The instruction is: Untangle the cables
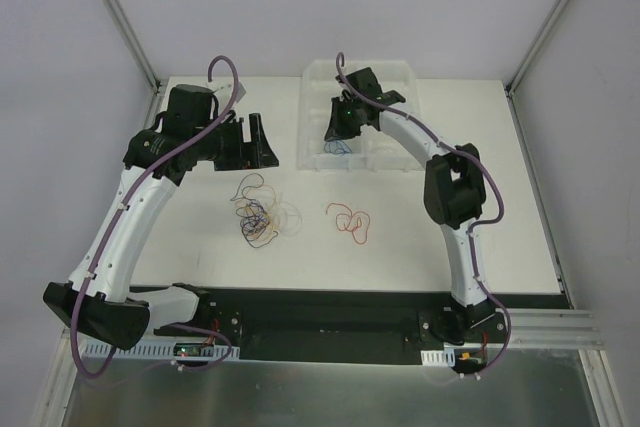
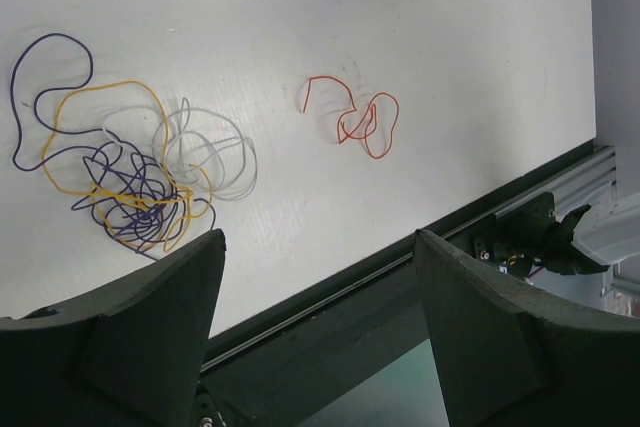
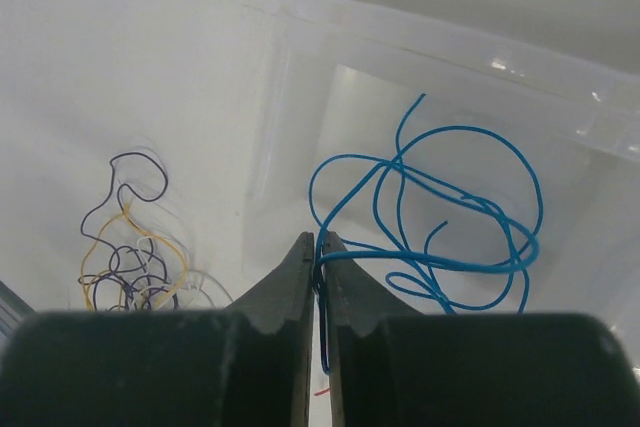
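Top external: 1 tangle (image 1: 262,217), 1 red cable (image 1: 350,220); R fingers (image 3: 285,292) pinch blue cable (image 3: 460,128), L fingers (image 2: 150,317) wide.

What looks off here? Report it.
Only the tangle looks messy: purple, yellow and white cables knotted together. The red cable lies apart; the right gripper pinches the blue cable in the tray.

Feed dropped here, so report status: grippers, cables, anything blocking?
Right gripper: jaws shut on blue cable in tray. Left gripper: jaws open, empty. Red cable apart; purple-yellow-white tangle not yet undone. Nothing blocking.
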`<action>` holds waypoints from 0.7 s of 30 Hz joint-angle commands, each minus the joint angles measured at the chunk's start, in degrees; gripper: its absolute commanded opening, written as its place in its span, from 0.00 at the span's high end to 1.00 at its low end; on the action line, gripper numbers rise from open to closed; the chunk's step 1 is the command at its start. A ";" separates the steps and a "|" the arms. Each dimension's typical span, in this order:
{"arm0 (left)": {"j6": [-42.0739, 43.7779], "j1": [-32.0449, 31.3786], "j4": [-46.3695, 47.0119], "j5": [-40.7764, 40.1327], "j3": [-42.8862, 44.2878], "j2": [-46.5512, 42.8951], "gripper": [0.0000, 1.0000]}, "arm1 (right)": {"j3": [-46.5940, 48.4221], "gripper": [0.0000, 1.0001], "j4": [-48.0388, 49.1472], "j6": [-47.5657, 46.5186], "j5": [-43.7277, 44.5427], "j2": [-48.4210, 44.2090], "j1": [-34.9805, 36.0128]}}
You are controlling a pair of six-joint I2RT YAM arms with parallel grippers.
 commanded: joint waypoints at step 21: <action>-8.53 -0.41 -0.64 9.41 -5.28 -1.36 0.27 | 8.77 0.36 -17.84 -6.46 5.07 -9.81 1.26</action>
